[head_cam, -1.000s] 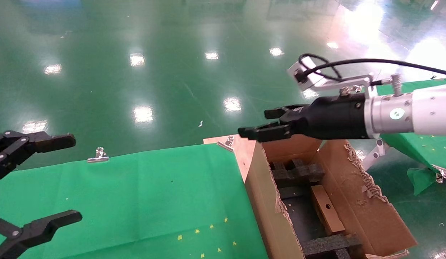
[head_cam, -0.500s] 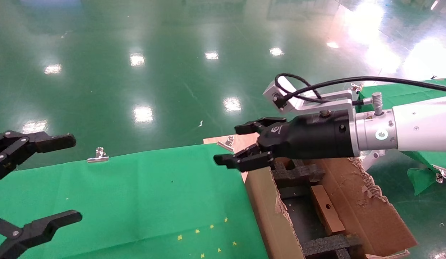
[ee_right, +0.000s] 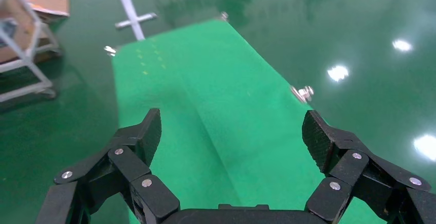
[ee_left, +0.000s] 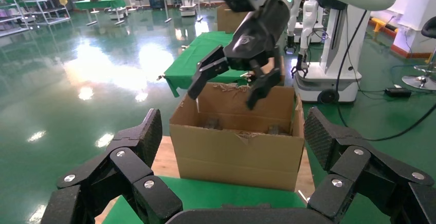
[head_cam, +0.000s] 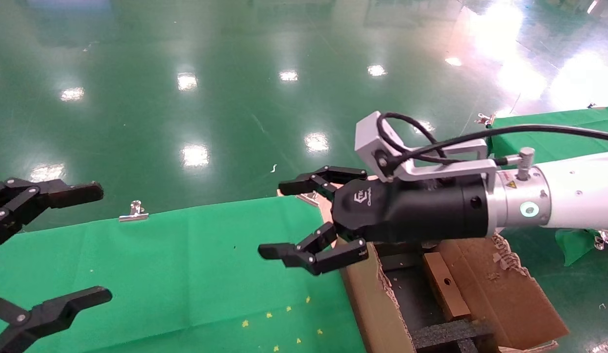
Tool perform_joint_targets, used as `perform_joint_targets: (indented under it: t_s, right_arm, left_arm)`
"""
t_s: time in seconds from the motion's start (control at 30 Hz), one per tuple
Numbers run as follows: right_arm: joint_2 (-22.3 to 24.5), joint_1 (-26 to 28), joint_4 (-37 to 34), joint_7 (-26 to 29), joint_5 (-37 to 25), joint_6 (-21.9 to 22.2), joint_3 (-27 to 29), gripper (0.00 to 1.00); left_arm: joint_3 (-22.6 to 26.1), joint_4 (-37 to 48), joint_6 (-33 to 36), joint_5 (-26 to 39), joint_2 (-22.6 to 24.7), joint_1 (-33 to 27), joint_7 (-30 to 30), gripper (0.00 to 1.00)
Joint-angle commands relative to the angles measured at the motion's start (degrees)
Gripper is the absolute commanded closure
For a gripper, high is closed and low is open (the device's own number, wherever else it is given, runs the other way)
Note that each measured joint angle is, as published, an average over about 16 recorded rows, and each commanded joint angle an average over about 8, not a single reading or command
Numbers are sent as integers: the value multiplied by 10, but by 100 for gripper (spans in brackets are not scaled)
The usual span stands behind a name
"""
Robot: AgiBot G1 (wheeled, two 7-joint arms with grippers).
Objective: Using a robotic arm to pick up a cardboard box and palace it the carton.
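The small brown cardboard box [head_cam: 449, 298], with a round hole in its top, lies inside the carton [head_cam: 502, 289] between black foam inserts [head_cam: 448, 335]. The white right arm reaches in from the right. Its right gripper [head_cam: 279, 219] is open and empty, hanging over the carton's left wall and the edge of the green cloth. The left wrist view shows the carton [ee_left: 241, 147] from the side, with the right gripper [ee_left: 223, 98] above its rim. The left gripper [head_cam: 99, 241] is parked open at the far left.
A green cloth table [head_cam: 186, 264] lies left of the carton, held by metal clips [head_cam: 133, 211]. A second green-covered table [head_cam: 553, 139] stands behind the right arm. Glossy green floor surrounds everything. A wheeled robot base [ee_left: 329, 75] stands beyond the carton.
The right gripper has swung left and slightly higher, from above the carton's far end to over its left wall and the cloth edge. Its wrist has rolled and its fingers are still wide open. The left gripper is unmoved.
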Motion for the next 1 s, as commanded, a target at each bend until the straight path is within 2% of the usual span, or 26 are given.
perform_joint_targets:
  t_s: [0.03,0.37,0.53,0.67,1.0]
  right_arm:
    - [-5,-17,-2,-22,13,-15,25,0]
    - [-31,-104,-11,-131,75,-91,149,0]
    - [-40,-135,-14,-168,98,-118,194,0]
    - [-43,-146,-15,-178,107,-128,209,0]
    - [-41,-138,-15,-169,101,-121,197,0]
  left_arm:
    - [0,0,0,0,0,0,0,0]
    - [0,0,0,0,0,0,0,0]
    - [0,0,0,0,0,0,0,0]
    - [0,0,0,0,0,0,0,0]
    - [0,0,0,0,0,0,0,0]
